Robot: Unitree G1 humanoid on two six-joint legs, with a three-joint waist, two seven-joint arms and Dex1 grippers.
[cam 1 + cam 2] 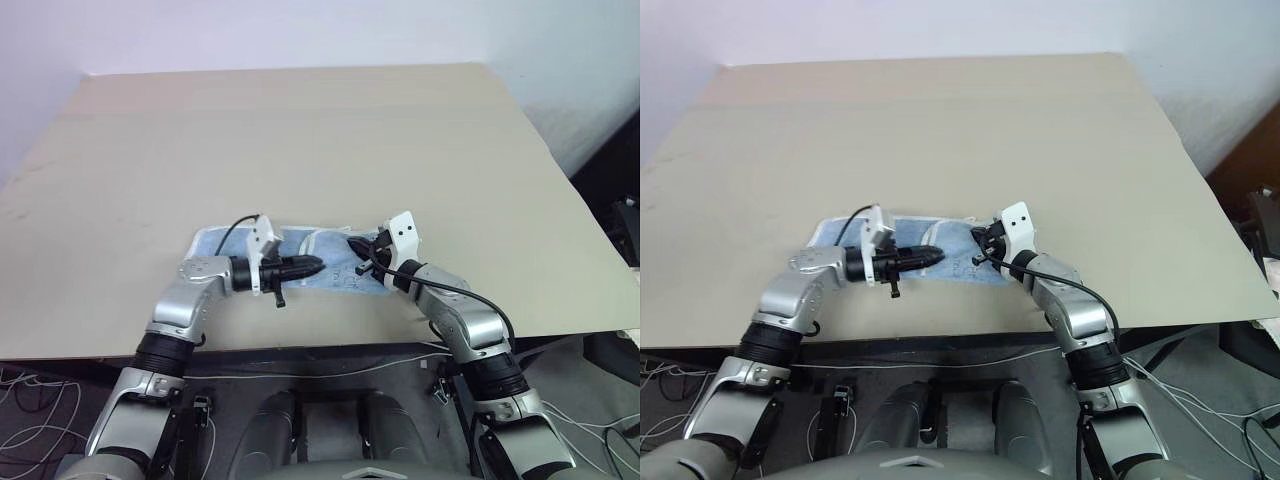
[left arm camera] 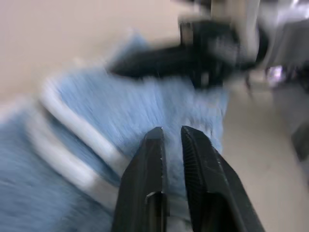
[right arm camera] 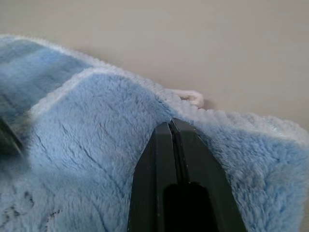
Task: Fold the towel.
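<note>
The towel lies folded near the front edge of the beige surface, a whitish hem band crossing it. The left end effector rests over its middle, fingers slightly apart with nothing between them. The right end effector (fingers pressed together) sits against the towel's right part, beside a loose white loop.

Light blue towel with whitish hemmed edges on a plain beige table; both grippers' fingers black
</note>
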